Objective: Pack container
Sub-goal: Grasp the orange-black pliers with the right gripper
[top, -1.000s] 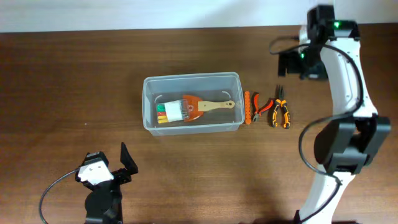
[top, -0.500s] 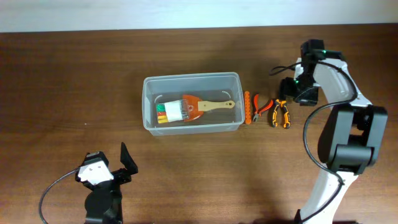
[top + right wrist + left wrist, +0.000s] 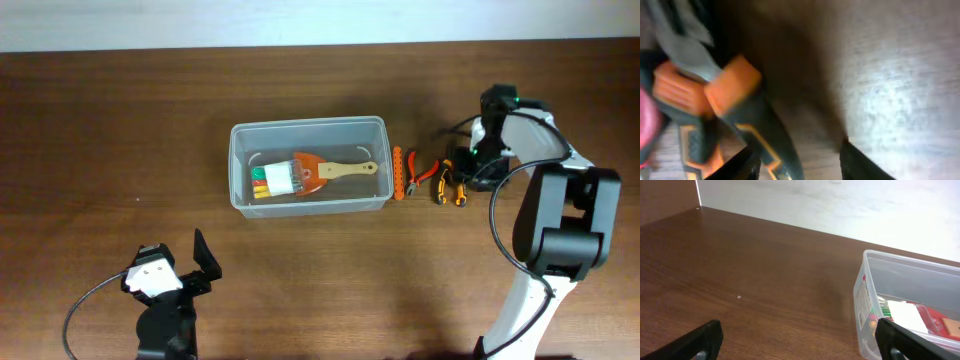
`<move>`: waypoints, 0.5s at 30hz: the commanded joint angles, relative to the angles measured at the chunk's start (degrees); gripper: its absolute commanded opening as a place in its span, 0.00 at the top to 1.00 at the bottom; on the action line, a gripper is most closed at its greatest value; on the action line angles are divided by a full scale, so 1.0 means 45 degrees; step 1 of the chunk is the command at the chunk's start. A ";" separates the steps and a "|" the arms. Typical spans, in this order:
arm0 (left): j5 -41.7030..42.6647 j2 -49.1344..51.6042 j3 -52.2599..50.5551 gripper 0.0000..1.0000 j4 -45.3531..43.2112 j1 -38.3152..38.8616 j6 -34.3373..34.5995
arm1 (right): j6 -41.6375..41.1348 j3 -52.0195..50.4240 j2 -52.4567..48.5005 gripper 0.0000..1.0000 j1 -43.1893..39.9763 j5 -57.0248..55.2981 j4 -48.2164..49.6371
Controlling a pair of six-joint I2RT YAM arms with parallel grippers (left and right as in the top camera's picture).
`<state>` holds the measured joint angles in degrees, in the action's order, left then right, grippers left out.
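Right pincer (image 3: 799, 161) open, empty, low over black-orange pliers (image 3: 747, 117) on worktop (image 3: 120, 150). Pliers sit off-centre in the gap, so closing may catch one handle and twist them. Left pincer (image 3: 799, 342) wide open, empty. Container (image 3: 300, 126) mid-worktop, near the pliers.

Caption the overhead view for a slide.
Right gripper at the orange-and-black pliers right of the container holding a brush; left gripper parked apart.
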<state>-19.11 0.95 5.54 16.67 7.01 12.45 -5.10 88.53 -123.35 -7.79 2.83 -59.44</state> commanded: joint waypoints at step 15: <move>-0.0049 -0.0058 -0.0049 0.01 0.0010 0.0053 -0.0112 | 0.0039 -0.0228 0.0117 0.96 0.0063 0.0131 0.0238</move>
<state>-19.11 0.95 5.54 16.67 7.01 12.45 -4.60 86.17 -121.93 -7.79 2.59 -57.28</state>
